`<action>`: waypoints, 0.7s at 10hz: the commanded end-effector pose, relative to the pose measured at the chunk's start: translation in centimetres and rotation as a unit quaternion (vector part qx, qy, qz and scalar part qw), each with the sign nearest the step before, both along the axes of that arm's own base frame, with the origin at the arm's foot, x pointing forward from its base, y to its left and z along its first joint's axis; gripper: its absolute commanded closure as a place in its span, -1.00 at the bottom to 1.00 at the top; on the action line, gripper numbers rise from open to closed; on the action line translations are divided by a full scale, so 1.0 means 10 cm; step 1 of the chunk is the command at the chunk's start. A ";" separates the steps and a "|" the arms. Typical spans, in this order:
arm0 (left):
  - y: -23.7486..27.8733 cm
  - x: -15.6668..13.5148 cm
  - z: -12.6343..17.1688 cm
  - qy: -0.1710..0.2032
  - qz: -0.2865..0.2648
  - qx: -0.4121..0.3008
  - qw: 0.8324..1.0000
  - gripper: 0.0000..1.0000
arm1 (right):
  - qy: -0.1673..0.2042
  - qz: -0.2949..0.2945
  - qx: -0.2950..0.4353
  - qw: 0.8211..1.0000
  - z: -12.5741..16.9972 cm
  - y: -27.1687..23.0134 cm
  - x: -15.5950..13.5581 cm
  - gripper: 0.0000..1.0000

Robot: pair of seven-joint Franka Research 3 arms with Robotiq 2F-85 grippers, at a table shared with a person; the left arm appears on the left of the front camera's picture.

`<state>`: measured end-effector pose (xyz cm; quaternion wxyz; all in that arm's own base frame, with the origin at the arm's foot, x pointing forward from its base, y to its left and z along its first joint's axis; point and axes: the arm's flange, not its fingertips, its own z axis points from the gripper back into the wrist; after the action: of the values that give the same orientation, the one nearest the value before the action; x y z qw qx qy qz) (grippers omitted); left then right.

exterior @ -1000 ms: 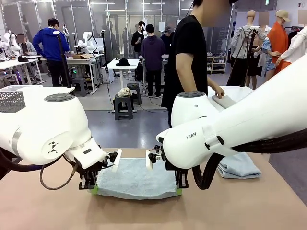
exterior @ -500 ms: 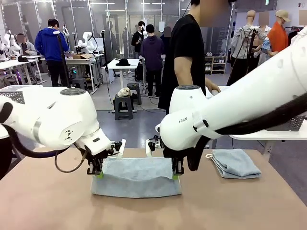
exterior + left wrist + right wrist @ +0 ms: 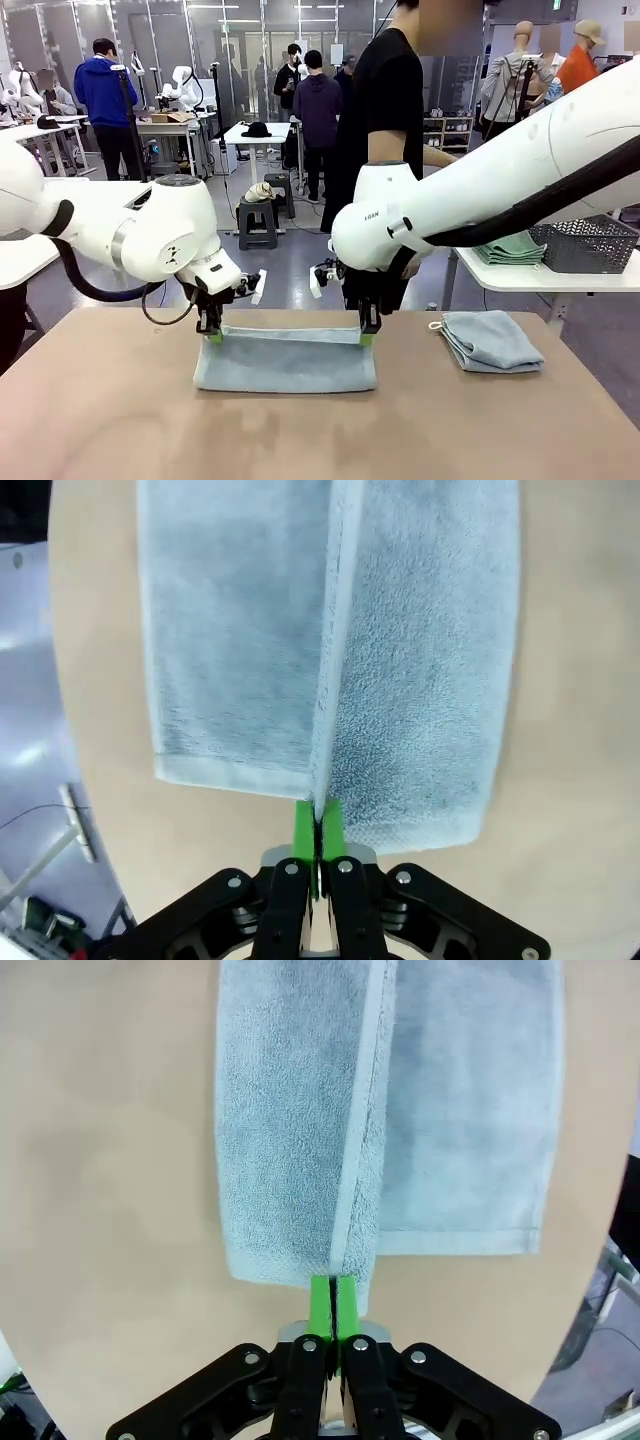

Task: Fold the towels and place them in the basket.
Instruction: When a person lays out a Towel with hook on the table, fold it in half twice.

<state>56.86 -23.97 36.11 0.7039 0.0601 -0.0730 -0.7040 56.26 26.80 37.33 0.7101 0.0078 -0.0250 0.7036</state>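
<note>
A light blue-grey towel lies on the tan table, with one long edge lifted and carried over toward the far side. My left gripper is shut on that edge's left corner. My right gripper is shut on its right corner. In the left wrist view the green pads pinch the towel's hem. The right wrist view shows its green pads clamped on the hem too. A folded towel rests at the table's right. The dark grey basket stands on a white side table at the right.
A person in a black shirt stands just beyond the table's far edge. A folded green cloth lies beside the basket. The near half of the tan table is bare.
Both grippers have carried the towel's near edge up and away toward the far side, folding it over. The arms have pulled back, so the folded towel and the basket now show.
</note>
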 end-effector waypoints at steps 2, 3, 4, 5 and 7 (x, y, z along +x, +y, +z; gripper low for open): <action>-0.12 0.38 0.02 -0.009 -0.011 0.022 1.000 0.93 | -0.003 -0.001 -0.005 1.000 0.06 0.03 0.39 0.95; -0.14 0.49 0.01 -0.011 -0.008 0.026 1.000 0.93 | -0.007 -0.002 -0.001 1.000 0.05 0.03 0.47 0.95; -0.14 0.60 -0.02 -0.014 -0.001 0.031 0.999 0.93 | -0.007 -0.001 0.002 1.000 0.01 0.04 0.56 0.95; -0.15 0.65 -0.04 -0.012 0.002 0.033 0.999 0.93 | 0.000 -0.002 0.004 1.000 -0.04 0.04 0.60 0.95; -0.13 0.72 -0.11 -0.013 0.016 0.037 0.999 0.93 | 0.005 -0.005 0.005 1.000 -0.13 0.03 0.66 0.95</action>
<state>63.37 -25.05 35.02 0.7003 0.0860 -0.0656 -0.7056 62.24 27.23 35.85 0.7170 0.0159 -0.0324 0.6961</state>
